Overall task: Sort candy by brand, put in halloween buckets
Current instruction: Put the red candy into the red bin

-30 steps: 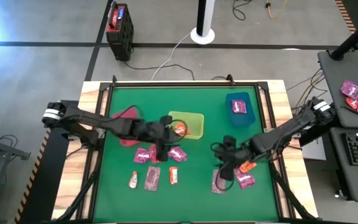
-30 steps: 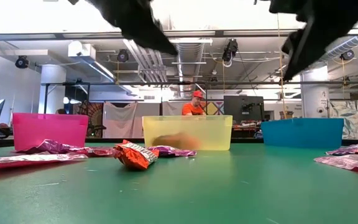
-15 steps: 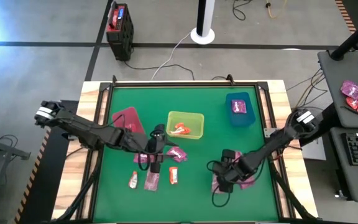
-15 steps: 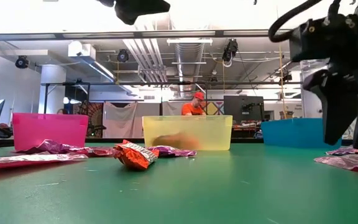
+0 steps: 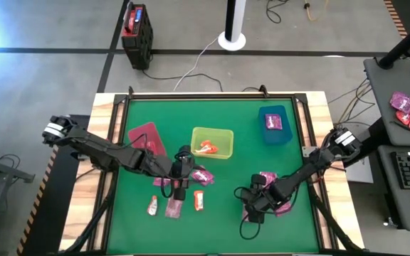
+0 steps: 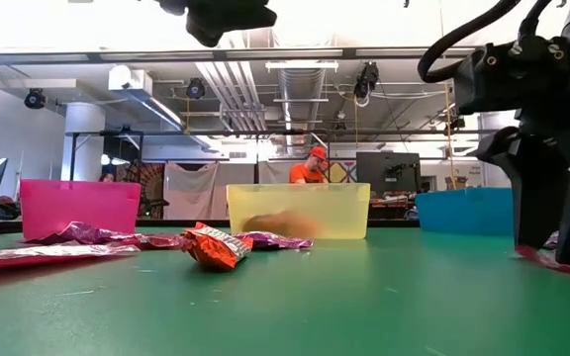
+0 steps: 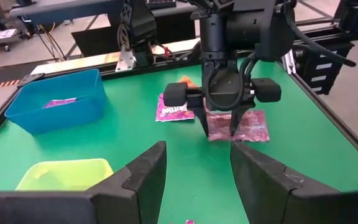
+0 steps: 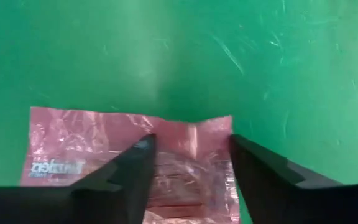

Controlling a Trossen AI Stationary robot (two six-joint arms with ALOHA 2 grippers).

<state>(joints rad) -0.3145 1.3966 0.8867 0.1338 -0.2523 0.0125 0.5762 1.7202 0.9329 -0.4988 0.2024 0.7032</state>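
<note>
My right gripper [image 8: 188, 168] is down on a dull reddish-pink flat wrapped packet [image 8: 129, 163] at the green table's [image 5: 226, 114] near right, fingers spread astride it, not pinching. Left gripper [image 7: 197, 177] hovers mid-table, fingers apart, w/ nothing between. Translucent yellow-green bin [image 5: 213, 143] holds two orange-and-white packets [image 5: 205, 148]; dark teal-blue bin [image 5: 273, 124] a magenta one [image 5: 272, 122]; crimson red bin [image 5: 144, 140]: contents can't tell.

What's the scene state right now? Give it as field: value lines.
left gripper: open, above the packets left of table centre
right gripper: open, fingers down astride a dull pink packet
red bin: contents not visible
yellow-green bin: two orange packets inside
blue bin: one magenta packet inside
</note>
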